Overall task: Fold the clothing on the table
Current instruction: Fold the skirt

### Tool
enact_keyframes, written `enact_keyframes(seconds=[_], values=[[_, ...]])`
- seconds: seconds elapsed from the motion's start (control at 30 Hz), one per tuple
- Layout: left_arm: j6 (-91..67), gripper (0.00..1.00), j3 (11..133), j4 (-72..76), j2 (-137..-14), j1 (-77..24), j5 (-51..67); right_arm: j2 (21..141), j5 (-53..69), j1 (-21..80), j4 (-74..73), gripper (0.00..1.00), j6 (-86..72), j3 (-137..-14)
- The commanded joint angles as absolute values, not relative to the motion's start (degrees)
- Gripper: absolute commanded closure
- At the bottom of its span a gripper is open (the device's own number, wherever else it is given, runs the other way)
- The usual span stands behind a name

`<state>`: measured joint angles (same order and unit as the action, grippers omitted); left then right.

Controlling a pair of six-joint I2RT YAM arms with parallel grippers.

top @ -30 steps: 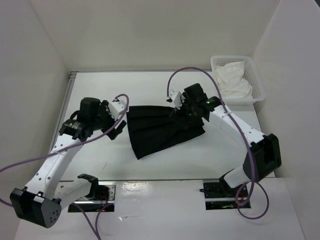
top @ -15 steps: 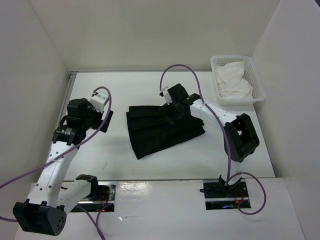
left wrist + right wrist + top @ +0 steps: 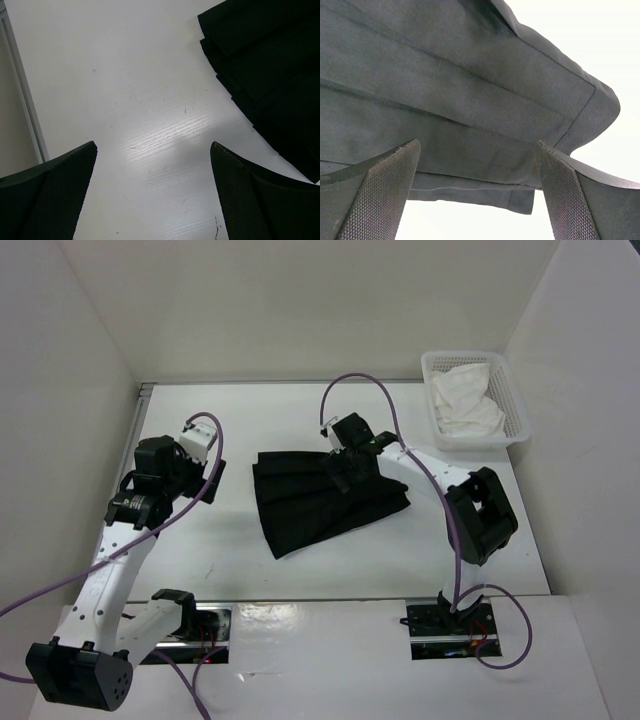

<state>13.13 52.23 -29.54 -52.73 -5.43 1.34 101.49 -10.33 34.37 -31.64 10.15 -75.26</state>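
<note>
**Robotics lab test cell**

A left arm [image 3: 100, 580] and a right arm [image 3: 428, 463], both white, are sitting bolted at the near edge of a matte white worktop [image 3: 290, 415]. Plain white panels [image 3: 300, 310] are boxing it in, and purple cables [image 3: 352, 377] are looping off both machines.

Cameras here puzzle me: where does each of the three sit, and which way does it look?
Top external: above and behind the arms, looking down on the table; the left arm and right arm both show.
Left wrist: on the left arm, facing down at bare table and the black garment edge; the open left gripper frames the view.
Right wrist: on the right arm, facing the garment close up; the open right gripper frames it.
Shared: all three see the garment.
</note>
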Motion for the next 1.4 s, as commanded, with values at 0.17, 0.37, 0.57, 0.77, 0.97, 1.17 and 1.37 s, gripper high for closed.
enact_keyframes(seconds=[0.17, 0.37, 0.57, 0.77, 0.97, 1.17, 1.37], values=[[11.7, 0.00, 52.1, -27.9, -53.2, -5.1, 1.0, 100.5, -17.6, 37.0, -30.9, 0.01, 9.9, -73.6], [11.7, 0.00, 52.1, -27.9, -53.2, -5.1, 1.5, 100.5, -17.0, 38.9, -32.8, 0.01, 10.5, -71.7], [11.7, 0.00, 52.1, -27.9, -53.2, -5.1, 1.5, 101.1, -16.3, 41.3, -36.2, 0.01, 11.5, -70.5], [11.7, 0.00, 52.1, -27.9, -53.2, -5.1, 2.0, 100.6, -15.1, 44.1, -41.2, 0.01, 12.7, -70.0], [12.2, 0.00, 52.1, -28.5, -53.2, -5.1, 2.5, 99.4, -13.4, 47.7, -45.3, 0.01, 13.2, -67.4], [13.4, 0.00, 52.1, -29.6, -53.7, -5.1, 7.3, 96.4, -8.7, 48.4, -47.5, 0.01, 14.3, -67.3], [15.9, 0.00, 52.7, -29.0, -53.1, -5.1, 10.5, 83.8, -7.9, 47.7, -44.0, 0.01, 15.6, -70.8]])
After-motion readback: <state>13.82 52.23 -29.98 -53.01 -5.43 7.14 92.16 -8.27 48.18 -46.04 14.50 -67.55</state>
